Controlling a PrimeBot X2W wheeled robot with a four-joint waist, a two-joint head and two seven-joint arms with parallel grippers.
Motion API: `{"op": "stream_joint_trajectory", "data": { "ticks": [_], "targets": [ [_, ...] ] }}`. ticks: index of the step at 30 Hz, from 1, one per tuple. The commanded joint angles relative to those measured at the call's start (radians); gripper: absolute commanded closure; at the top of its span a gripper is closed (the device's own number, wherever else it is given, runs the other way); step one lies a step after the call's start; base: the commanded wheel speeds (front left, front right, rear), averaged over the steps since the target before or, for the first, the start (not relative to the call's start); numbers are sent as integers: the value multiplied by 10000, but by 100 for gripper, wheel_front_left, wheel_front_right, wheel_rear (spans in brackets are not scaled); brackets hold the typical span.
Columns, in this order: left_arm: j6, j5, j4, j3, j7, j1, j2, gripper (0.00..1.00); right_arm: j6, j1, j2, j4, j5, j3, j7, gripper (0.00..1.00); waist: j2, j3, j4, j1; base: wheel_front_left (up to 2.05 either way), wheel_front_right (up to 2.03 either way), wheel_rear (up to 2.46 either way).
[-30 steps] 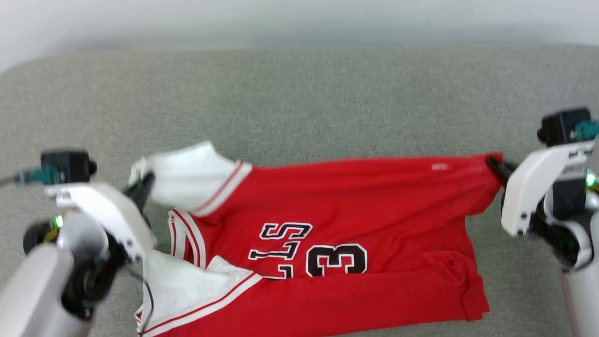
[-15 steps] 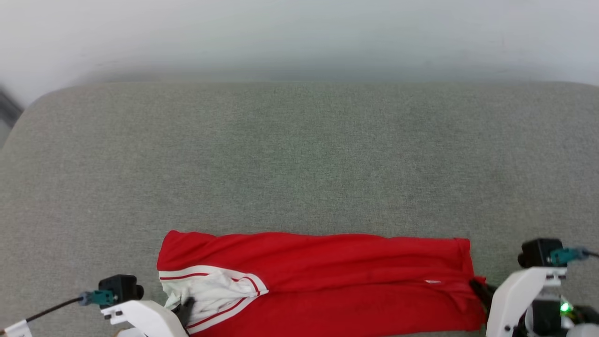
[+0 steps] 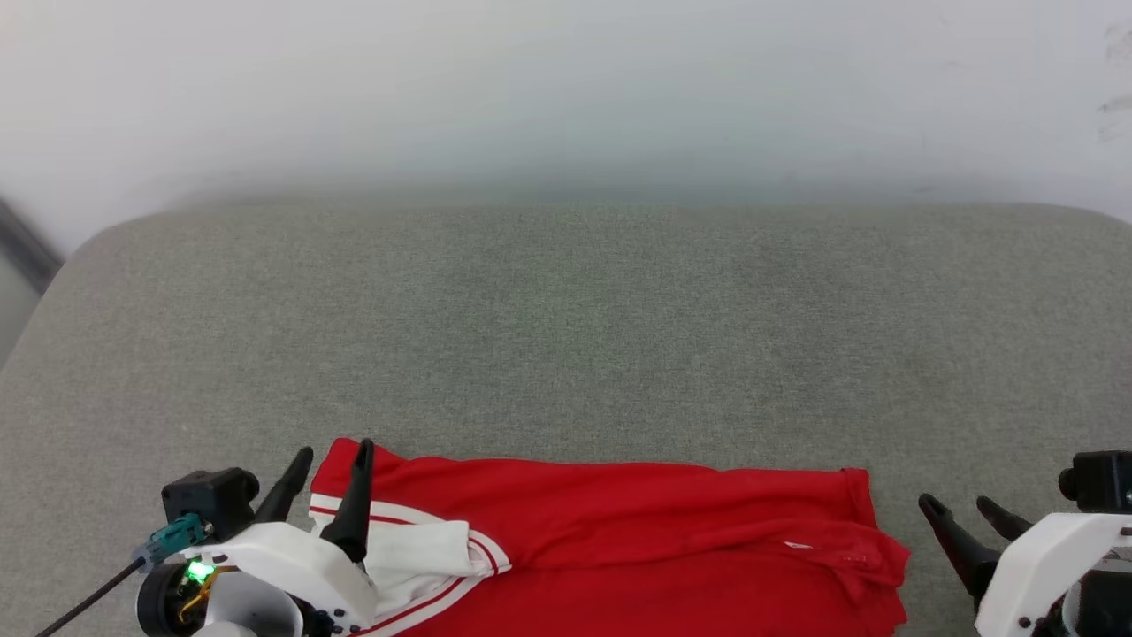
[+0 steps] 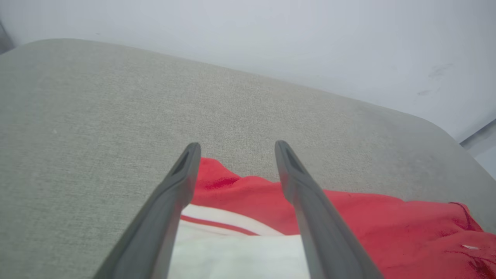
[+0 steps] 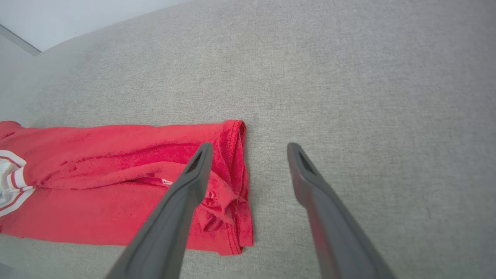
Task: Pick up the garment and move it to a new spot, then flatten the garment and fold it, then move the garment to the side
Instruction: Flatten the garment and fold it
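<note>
End effectors: left [image 3: 334,448], right [image 3: 953,500], both spread; one garment [image 3: 637,531].

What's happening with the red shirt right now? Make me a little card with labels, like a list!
shirt: the garment, red, lying folded into a long strip
sleeve end: white sleeve with striped trim, at the robot's left
resting on: grey cushion, near its front edge
left gripper: open, above the sleeve end, holding nothing
right gripper: open, just past the hem end, holding nothing
behind: pale wall
</note>
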Motion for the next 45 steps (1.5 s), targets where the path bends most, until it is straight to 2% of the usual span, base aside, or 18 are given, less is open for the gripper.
{"op": "stream_joint_trajectory", "data": {
  "ticks": [1, 4, 9, 15, 21, 22, 23, 24, 30, 37, 40, 45],
  "targets": [
    [333, 790, -435, 54, -1004, -303, -41, 0, -4, 183, -289, -217, 49, -352, 897, 0, 0, -64, 96, 1, 0, 0, 0],
    [462, 1384, -851, 88, -1754, -506, -115, 0, -4, 112, -380, -326, 70, -601, 1769, 0, 0, 99, 273, 1, 0, 0, 0],
    [579, 2164, -1464, -31, -2107, -827, -240, 0, -4, -142, -168, -337, 35, -663, 2846, 0, 0, 586, 684, 1, 0, 0, 0],
    [636, 2598, -1830, -113, -2197, -1043, -342, 0, -4, -526, 237, 234, -22, -332, 3265, 0, 0, 1230, 1068, 1, 0, 0, 0],
    [561, 2838, -1854, -230, -2225, -1161, -409, 0, -2, -473, 659, 1628, 162, 173, 3643, 0, 0, 1471, 1298, 1, 0, 0, 0],
    [555, 2861, -1815, -250, -2227, -1156, -397, 0, -2, -446, 695, 1768, 180, 259, 3656, 53, 0, 1464, 1314, 1, 0, 0, 0],
    [555, 2883, -1790, -257, -2222, -1148, -392, 0, -1, -460, 723, 1855, 250, 332, 3576, 93, 0, 1437, 1316, 1, 0, 0, 0],
    [558, 2898, -1760, -263, -2222, -1116, -375, 0, 1, -462, 739, 1939, 304, 396, 3588, 100, 0, 1388, 1295, 1, 0, 0, 0],
    [705, 2936, -1632, -258, -2170, -825, -243, 0, -2, -757, 154, 1627, 371, 427, 3168, 100, 0, 864, 1024, 1, 0, 0, 0],
    [989, 2892, -1781, -164, -2057, -289, -19, 0, -6, -1119, -312, 1587, 210, -53, 3138, 100, 0, 325, 335, 1, 0, 0, 0],
    [1129, 2934, -1877, -110, -2041, -165, 42, 0, -6, -1106, -328, 1658, -1, -746, 3235, 100, 0, 240, 128, 1, 0, 0, 0],
    [1307, 2907, -2077, -18, -2061, 41, 75, 0, -4, -1000, 21, 1636, -592, -2486, 3489, 100, 0, 230, -147, 1, 0, 0, 0]
  ]
}}
